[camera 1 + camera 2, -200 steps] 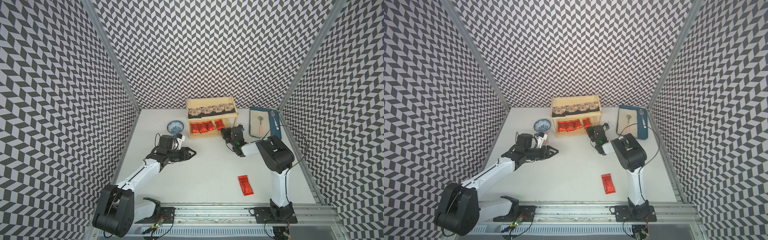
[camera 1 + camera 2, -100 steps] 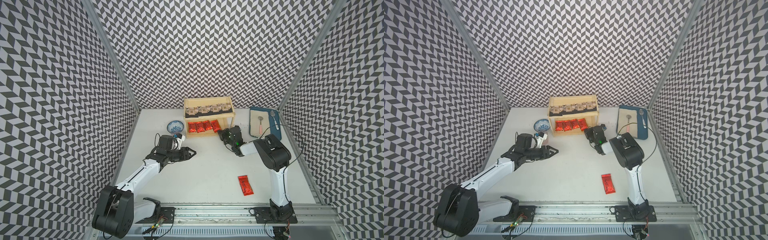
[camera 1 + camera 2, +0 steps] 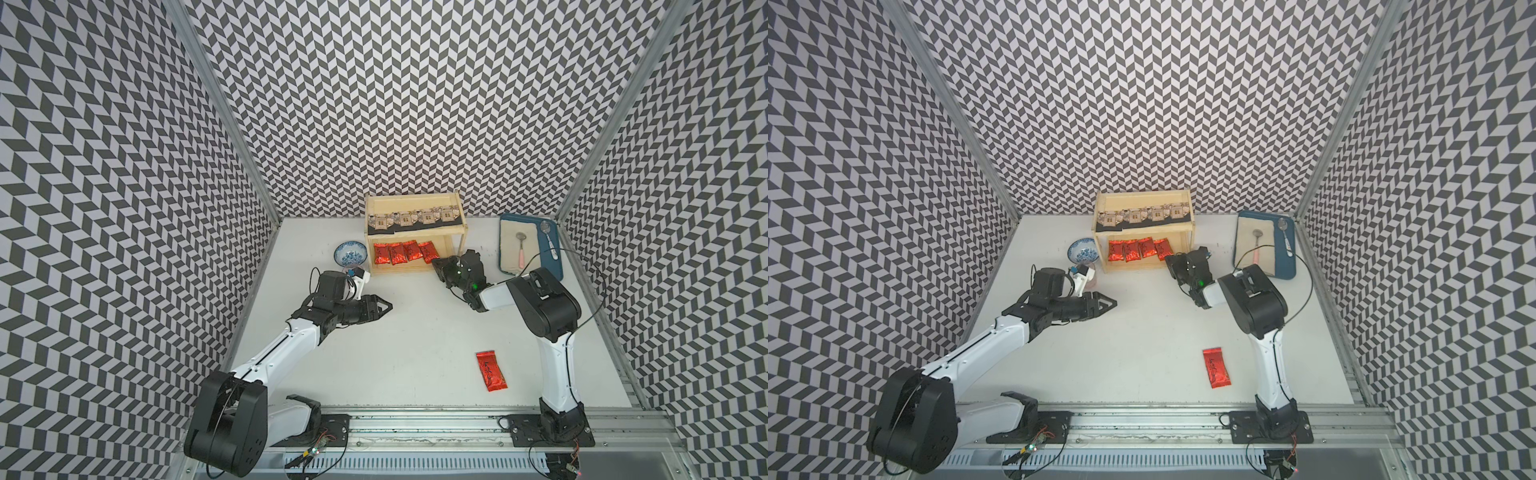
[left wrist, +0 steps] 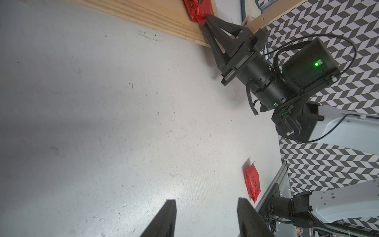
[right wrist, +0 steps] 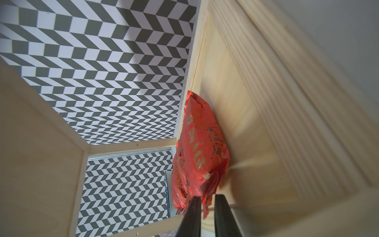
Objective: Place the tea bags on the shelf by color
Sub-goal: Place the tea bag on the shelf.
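Straddling the crimped end of the lower-tier red pouch (image 5: 201, 147) in the shelf (image 3: 409, 203), the right gripper (image 5: 207, 197) shows jaws barely parted; whether it grips, I cannot tell. 1 loose red pouch (image 3: 491, 371) lies on the table (image 3: 415, 332) beside the right arm (image 3: 555, 365) base, long axis front-to-back. The left gripper (image 4: 207, 202) gapes empty.

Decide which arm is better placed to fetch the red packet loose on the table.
Probably right: the red packet lies on that arm's side, near its base; the left must reach across.

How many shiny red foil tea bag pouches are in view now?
5. Four red pouches lie in a row on the pale wooden shelf's lower tier, the rightmost at the right gripper's tips; the fifth lies on the white table.
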